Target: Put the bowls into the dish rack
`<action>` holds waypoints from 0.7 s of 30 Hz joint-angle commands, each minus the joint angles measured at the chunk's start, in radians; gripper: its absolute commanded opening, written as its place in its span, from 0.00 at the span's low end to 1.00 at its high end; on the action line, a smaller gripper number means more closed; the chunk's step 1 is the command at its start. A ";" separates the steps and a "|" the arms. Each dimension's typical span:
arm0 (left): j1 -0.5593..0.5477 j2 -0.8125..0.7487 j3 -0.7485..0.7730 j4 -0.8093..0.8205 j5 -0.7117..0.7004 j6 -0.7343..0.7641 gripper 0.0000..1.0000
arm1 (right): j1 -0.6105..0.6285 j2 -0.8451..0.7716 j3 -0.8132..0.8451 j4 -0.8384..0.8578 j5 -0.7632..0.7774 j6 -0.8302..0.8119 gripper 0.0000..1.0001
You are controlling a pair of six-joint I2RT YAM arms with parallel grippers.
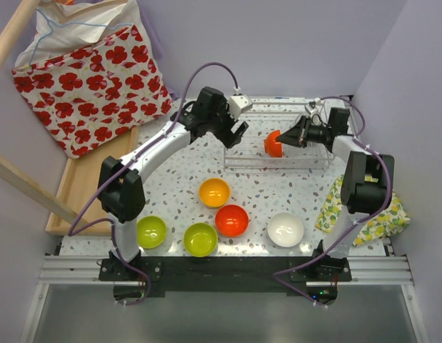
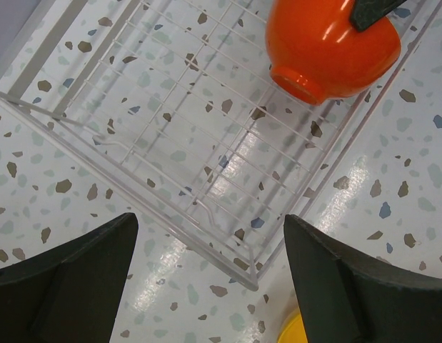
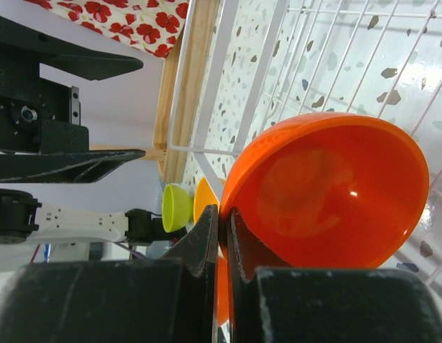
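Speckled terrazzo counter (image 1: 174,179) under lilac walls carries the wire dish rack (image 2: 171,121) along its far side. The right jaws are pinched narrow on the rim of a red-orange bowl (image 1: 273,144), holding it on edge with its hollow turned back toward the wrist. The rack's wire floor lies straight beyond the bowl, near the rack's middle; whether the foot touches the wires cannot be told. The coming move likely turns on that: a short drop away from these jaws, then release. The left jaws stand wide and hold nothing, hanging over the rack's left end, well apart from the held bowl, so they should not block it. Behind both jaws, toward the bases, wait an orange-yellow bowl (image 1: 214,192), a second red-orange bowl (image 1: 232,220), a white bowl (image 1: 285,229) nearer the right arm, and a lime green bowl (image 1: 151,231) and another lime green bowl (image 1: 200,239) nearer the left. A wooden tray (image 1: 81,182) and floral bag (image 1: 92,86) lie outside the left jaws, a yellow cloth (image 1: 381,214) by the right arm.
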 commanded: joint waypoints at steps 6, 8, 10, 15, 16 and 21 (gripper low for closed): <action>0.001 0.007 0.012 0.029 0.006 -0.004 0.89 | -0.001 0.027 0.020 -0.035 -0.046 -0.002 0.00; 0.001 0.007 0.009 0.027 0.005 -0.004 0.89 | -0.001 0.033 0.017 -0.021 -0.046 0.004 0.00; 0.001 0.006 0.008 0.024 0.005 -0.002 0.89 | -0.001 0.037 0.014 -0.001 -0.045 0.025 0.00; 0.001 0.012 0.008 0.026 0.006 -0.004 0.89 | -0.001 0.059 -0.021 0.170 -0.048 0.160 0.00; 0.001 0.013 0.009 0.027 0.006 -0.004 0.89 | 0.000 0.062 -0.021 0.169 -0.045 0.162 0.00; -0.001 0.023 0.022 0.027 0.005 -0.002 0.89 | -0.001 0.090 -0.005 0.134 -0.037 0.140 0.00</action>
